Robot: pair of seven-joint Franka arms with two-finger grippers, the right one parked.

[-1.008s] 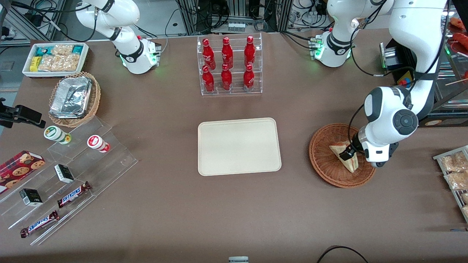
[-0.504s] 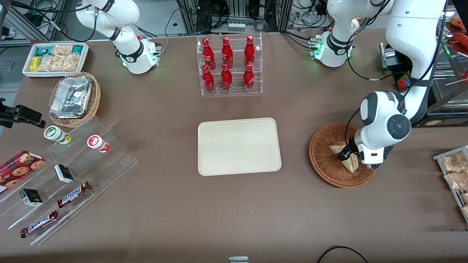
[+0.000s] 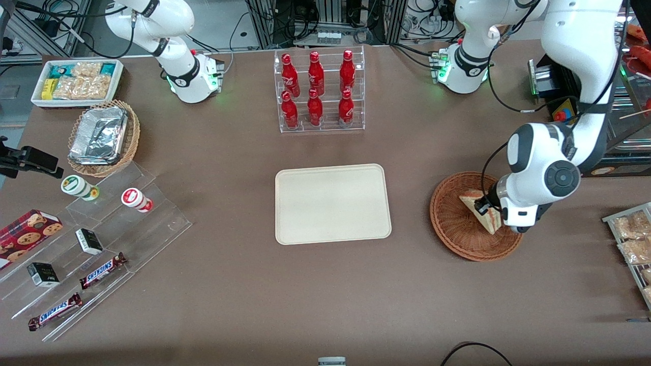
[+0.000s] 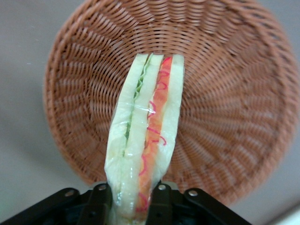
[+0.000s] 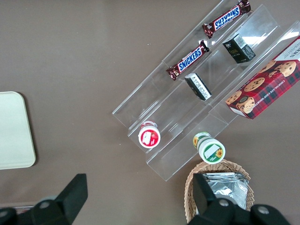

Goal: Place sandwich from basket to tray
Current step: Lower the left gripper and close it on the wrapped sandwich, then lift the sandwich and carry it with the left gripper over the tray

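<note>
The sandwich point(image 3: 482, 212), a clear-wrapped pale bread wedge with red and yellowish layers, is held in the reddish-brown wicker basket point(image 3: 452, 223) toward the working arm's end of the table. My left gripper point(image 3: 484, 207) is shut on it. In the left wrist view the two black fingers point(image 4: 97, 206) pinch the sandwich point(image 4: 145, 136) at its base, and it still rests on the basket's point(image 4: 225, 93) woven floor. The cream-beige tray point(image 3: 333, 203) lies flat at the table's middle, beside the basket, with nothing on it.
A clear rack of red bottles point(image 3: 318, 91) stands farther from the front camera than the tray. Bagged pastries point(image 3: 633, 239) lie at the working arm's end. A tan basket with foil containers point(image 3: 101, 137), a white snack bin point(image 3: 76, 81) and clear snack shelves point(image 3: 96, 249) lie toward the parked arm's end.
The gripper, shut on the sandwich, has not risen and the sandwich still rests on the basket floor; the arm's wrist shifted slightly away from the tray.
</note>
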